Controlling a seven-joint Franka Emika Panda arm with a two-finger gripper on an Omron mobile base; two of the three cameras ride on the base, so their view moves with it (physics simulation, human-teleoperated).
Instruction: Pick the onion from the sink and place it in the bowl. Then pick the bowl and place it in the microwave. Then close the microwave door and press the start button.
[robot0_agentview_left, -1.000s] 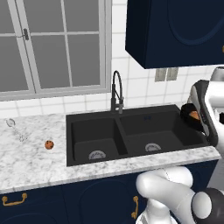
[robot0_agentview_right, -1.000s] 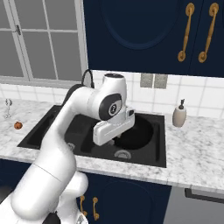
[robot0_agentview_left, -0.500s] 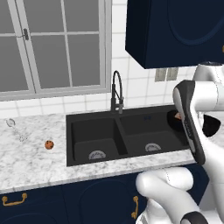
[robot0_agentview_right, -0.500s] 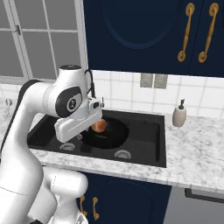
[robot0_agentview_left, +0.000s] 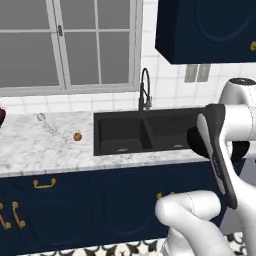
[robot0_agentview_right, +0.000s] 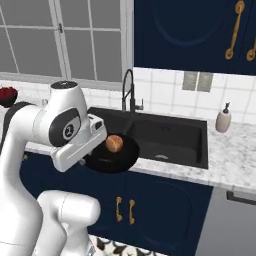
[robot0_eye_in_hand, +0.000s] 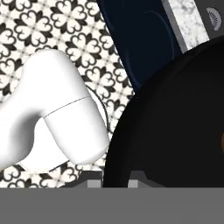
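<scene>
While your tool grips the bowl by its rim, off the surface's front edge, the onion sits loose inside; tilt could roll it out.

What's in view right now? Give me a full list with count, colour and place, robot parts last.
onion: 1, pale orange-tan, lying in the bowl
bowl: 1, black, carried in the air in front of the counter edge, over the lower cabinets
sink: 1, black, double basin, set in the marble counter
faucet: 1, black, arched, behind the sink
speckled ball: 1, reddish-brown, on the counter left of the sink
soap dispenser: 1, beige, on the counter right of the sink
window: 1, grey-framed, above the counter
wall outlets: 2, grey, on the white tiles
gripper: 1, white, at the bowl's rim, holding it up
</scene>
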